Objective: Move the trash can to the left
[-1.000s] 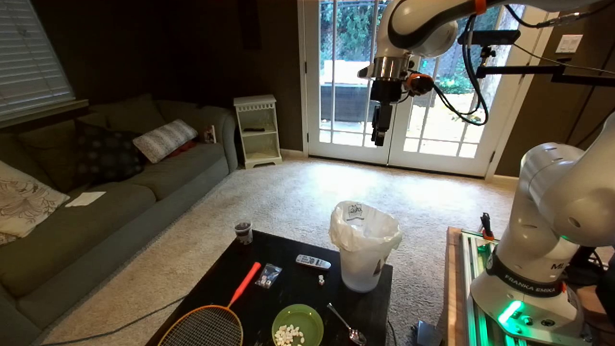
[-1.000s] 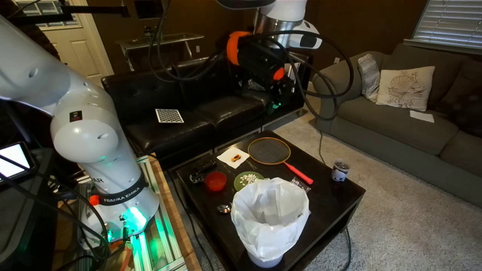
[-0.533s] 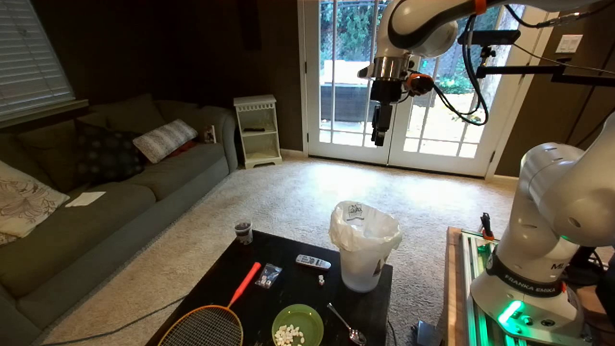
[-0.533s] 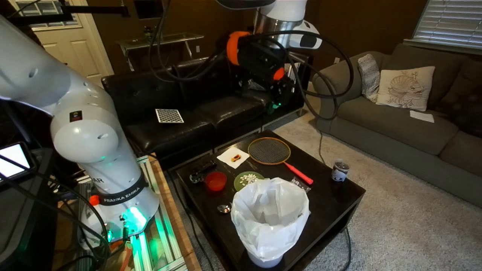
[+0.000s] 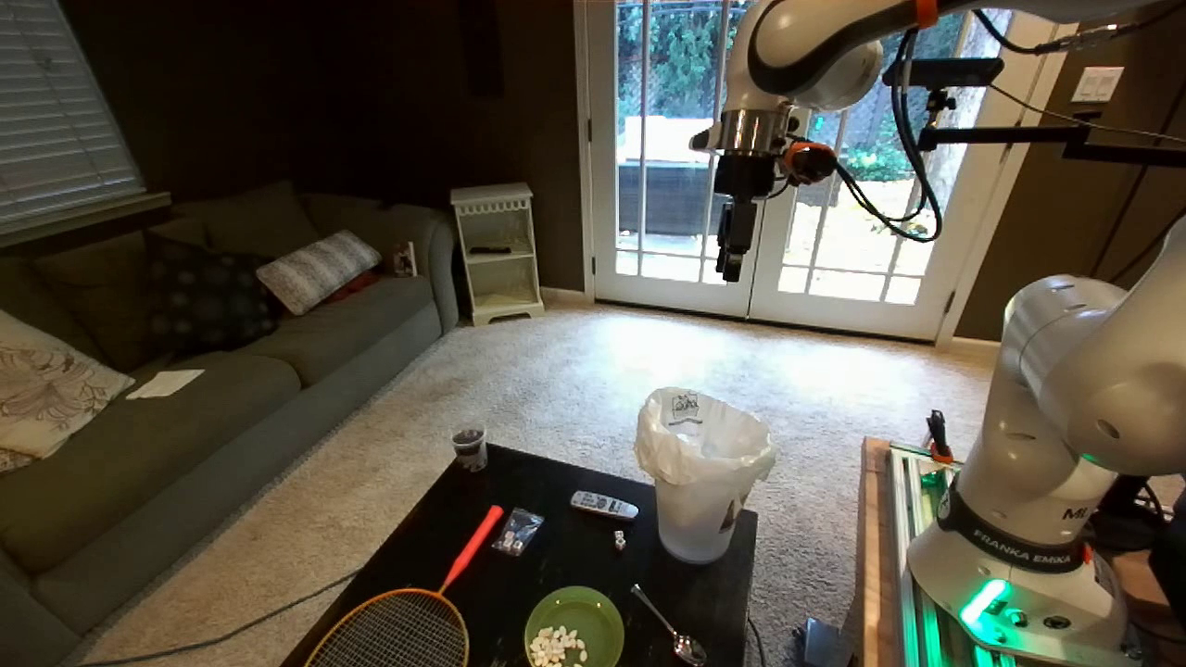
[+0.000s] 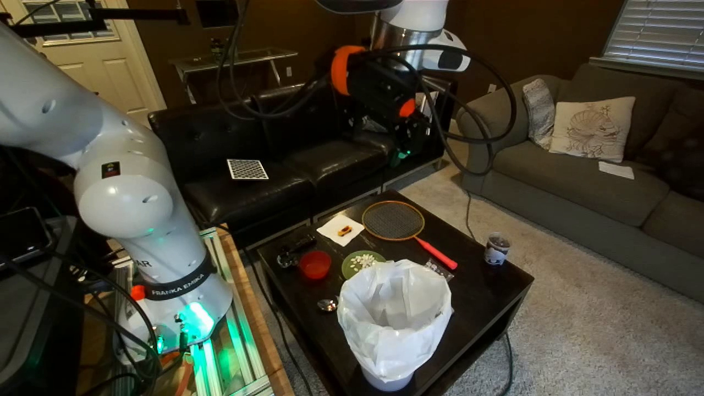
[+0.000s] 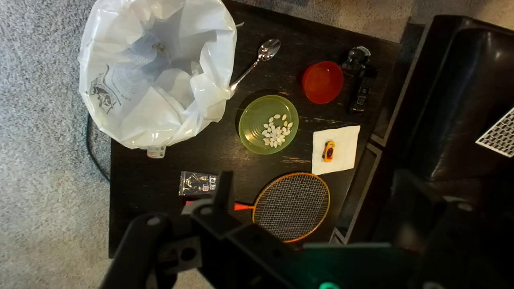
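Gripper (image 7: 315, 178): Black fingers (image 7: 225, 192) stand wide apart, holding nothing and aimed downward, well above the level of the dark coffee table (image 7: 140, 224).
Trash can (image 5: 695, 505): White and upright near a corner of that table, well apart from the fingers; reaching it looks to be the step in hand.
Bag liner (image 6: 388, 341): Crinkled over the rim, it could slip if pinched alone; best practice would be a straight descent from overhead, one finger inside and one outside, then a squeeze taking bag and wall together.
Spoon (image 7: 263, 55) and green bowl (image 7: 253, 126): Both lie near the can, the bowl bearing small white pieces (image 7: 277, 132); if "left" means the robot's own, the route probably runs their way, so a level lift clearing both should beat a drag.
Remote (image 5: 604, 505): Seen whole beside the can in an exterior view; from the wrist, one end alone peeks past the liner.
White cubes (image 5: 620, 539): Tiny and dice-like, near the can's base in an exterior view; the bag hides them from the wrist camera.
Red bowl (image 7: 323, 82): Plain from the wrist, near a toy car (image 7: 328, 151) on a white napkin (image 7: 343, 138); an exterior view leaves all three out of frame.
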Robot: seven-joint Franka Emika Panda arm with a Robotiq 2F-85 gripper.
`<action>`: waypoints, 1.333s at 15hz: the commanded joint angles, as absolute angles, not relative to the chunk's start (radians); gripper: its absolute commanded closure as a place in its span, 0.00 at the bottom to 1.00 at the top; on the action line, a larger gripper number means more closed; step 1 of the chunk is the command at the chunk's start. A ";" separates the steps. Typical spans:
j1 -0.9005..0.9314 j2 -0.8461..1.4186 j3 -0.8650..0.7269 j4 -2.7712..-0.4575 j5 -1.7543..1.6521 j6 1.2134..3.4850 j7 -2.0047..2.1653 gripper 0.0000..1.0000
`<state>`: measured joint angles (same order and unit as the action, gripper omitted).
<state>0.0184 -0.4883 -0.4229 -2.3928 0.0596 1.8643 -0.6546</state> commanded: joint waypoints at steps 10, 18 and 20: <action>-0.026 -0.478 -0.384 -2.391 0.080 1.861 -0.673 0.00; -0.022 -0.377 -0.378 -2.383 0.107 1.939 -0.660 0.00; -0.001 -0.259 -0.394 -2.381 0.174 2.027 -0.705 0.00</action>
